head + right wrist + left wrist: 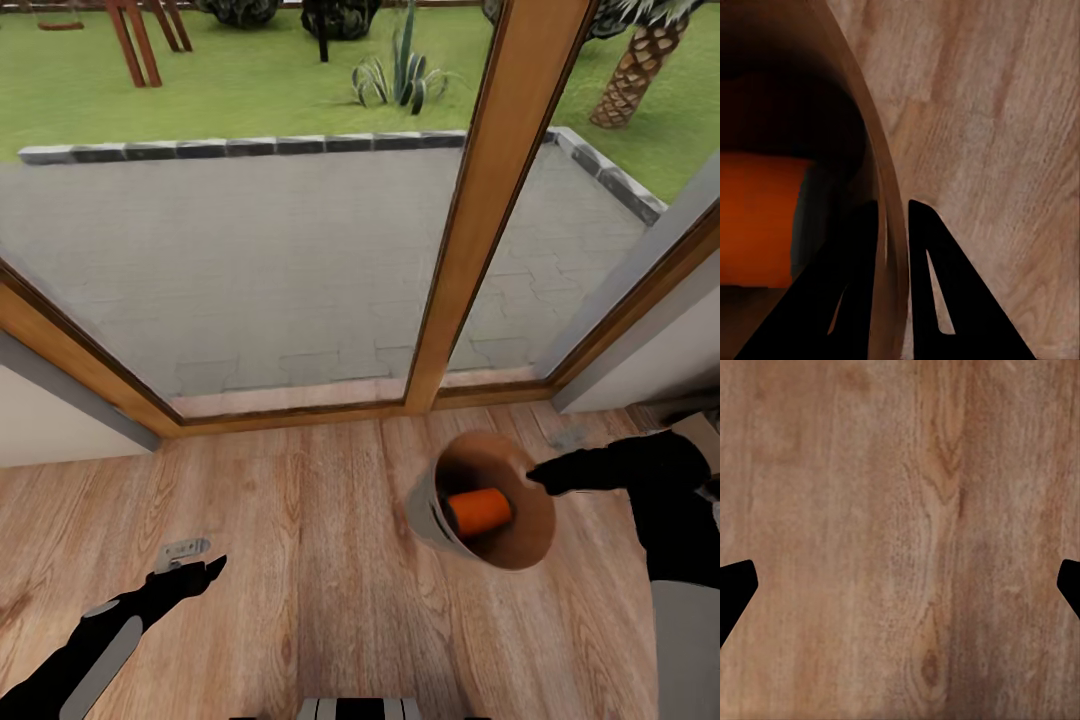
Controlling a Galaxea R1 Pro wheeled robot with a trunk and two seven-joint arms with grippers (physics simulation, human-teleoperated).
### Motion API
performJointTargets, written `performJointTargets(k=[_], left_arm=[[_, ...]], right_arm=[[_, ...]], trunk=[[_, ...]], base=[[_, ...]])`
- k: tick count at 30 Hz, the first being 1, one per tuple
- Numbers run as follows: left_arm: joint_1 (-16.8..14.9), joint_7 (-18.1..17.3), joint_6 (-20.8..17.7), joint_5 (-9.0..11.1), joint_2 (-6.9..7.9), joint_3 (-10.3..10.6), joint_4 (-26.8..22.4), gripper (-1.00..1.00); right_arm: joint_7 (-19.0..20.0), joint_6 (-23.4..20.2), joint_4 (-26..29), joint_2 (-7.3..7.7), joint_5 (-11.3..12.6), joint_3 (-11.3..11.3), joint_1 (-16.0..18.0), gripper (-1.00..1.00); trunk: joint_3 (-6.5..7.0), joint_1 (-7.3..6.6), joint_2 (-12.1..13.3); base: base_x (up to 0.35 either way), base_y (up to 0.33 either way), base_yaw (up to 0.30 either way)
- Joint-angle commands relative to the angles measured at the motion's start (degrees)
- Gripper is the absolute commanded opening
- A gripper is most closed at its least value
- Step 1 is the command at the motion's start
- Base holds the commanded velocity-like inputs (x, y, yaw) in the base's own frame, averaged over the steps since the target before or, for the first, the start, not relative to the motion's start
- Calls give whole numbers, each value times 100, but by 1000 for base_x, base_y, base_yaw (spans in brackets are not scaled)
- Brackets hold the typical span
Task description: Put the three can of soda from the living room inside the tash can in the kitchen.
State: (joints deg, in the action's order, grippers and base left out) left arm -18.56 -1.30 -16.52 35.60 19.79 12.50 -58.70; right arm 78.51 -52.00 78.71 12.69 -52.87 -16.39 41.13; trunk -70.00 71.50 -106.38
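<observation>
From my station, the orange can point(478, 511) lies inside the tash can point(530, 545), one of its ends in view. The right gripper point(896, 217) straddles the rim, one finger hidden inside. The left gripper point(900, 585) shows fingertips only, cut off at both edges.

trash can point(428, 520): tilted, off the floor (brown inside) | orange soda can point(479, 511): lying inside

Light wood plank floor point(300, 520) meeting wood-framed glass doors point(490, 200), beyond them a grey paved patio point(250, 260), green lawn point(250, 80), daylight.
</observation>
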Motion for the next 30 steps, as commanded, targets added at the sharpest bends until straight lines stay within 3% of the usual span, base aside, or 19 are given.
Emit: performJointTargets(k=[1,3,5,6,13,19,25,30], left_arm=[[2,0,0,0,0,-2,0,100],[2,-2,0,0,-1,-2,16,100],[2,-7,0,0,-1,-2,21,100],[2,-9,0,0,-1,-2,23,100],[2,-17,-6,0,-3,-2,15,100],[2,-19,-9,0,-4,-2,9,100],[2,-20,-9,0,-10,-2,8,100],[2,-20,-9,0,-10,13,7,100]], right_arm=[[54,-111,-101,31,-64,125,79,-100],[103,-371,-801,90,-292,435,417,-100],[-54,-455,-1407,73,-362,535,572,-100],[-314,-485,-1813,40,-383,577,660,-100],[-977,-512,-2798,-132,-403,700,832,-100],[-1059,-491,-2983,-142,-410,731,1001,-100],[-1095,-486,-3033,-139,-410,1216,1051,-100],[-1100,-462,-3036,-109,-400,1273,1054,-100]], trunk=[[0,-1,0],[0,-1,0],[0,-1,0],[0,-1,0],[0,-1,0],[-89,109,-201],[-197,241,-441],[-287,351,-642]], base=[[0,0,0],[0,0,0],[0,0,0],[0,0,0],[0,0,0],[0,0,0],[0,0,0],[0,0,0]])
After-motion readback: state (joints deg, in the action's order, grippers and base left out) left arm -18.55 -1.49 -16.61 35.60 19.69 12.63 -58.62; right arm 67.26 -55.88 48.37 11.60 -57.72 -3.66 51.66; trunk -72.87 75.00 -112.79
